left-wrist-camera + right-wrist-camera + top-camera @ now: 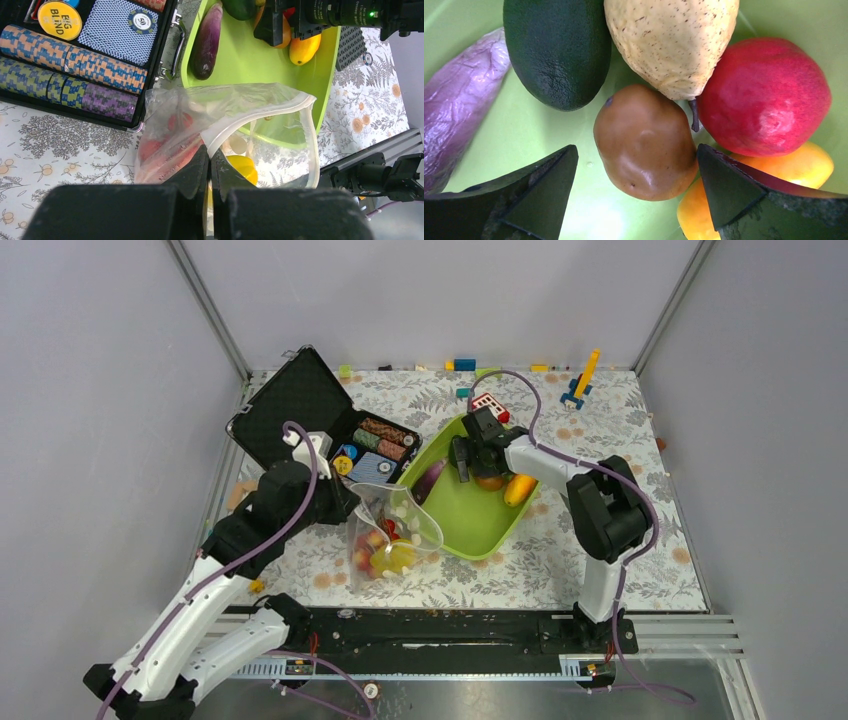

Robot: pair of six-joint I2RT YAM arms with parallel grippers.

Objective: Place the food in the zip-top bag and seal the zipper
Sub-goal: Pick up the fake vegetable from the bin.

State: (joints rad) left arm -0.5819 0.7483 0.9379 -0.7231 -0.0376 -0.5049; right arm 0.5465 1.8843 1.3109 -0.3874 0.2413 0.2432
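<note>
The left gripper (pixel 210 157) is closed tight on the rim of the bag (pixel 230 112), holding its mouth open. The bag lies on the bench (pixel 560 560) at the near left corner of the tray (pixel 470 515), with its mouth overlapping the tray edge. The zipper (pixel 311 145) is unsealed and forms an open loop. Red strawberries (pixel 177 122) and a yellow fruit (pixel 242 167) are inside the bag.

The right gripper (pixel 634 150) is low in the tray with its jaws wide and empty, one finger on either side of the kiwi (pixel 644 145). Whether either finger touches the kiwi cannot be told. Beside the kiwi are the avocado (pixel 556 50), a pale speckled fruit (pixel 669 40), the apple (pixel 764 95) and the mango (pixel 804 167). The eggplant (pixel 454 100) lies along the tray's left side. A chip case (pixel 375 445) stands open beyond the bag.
</note>
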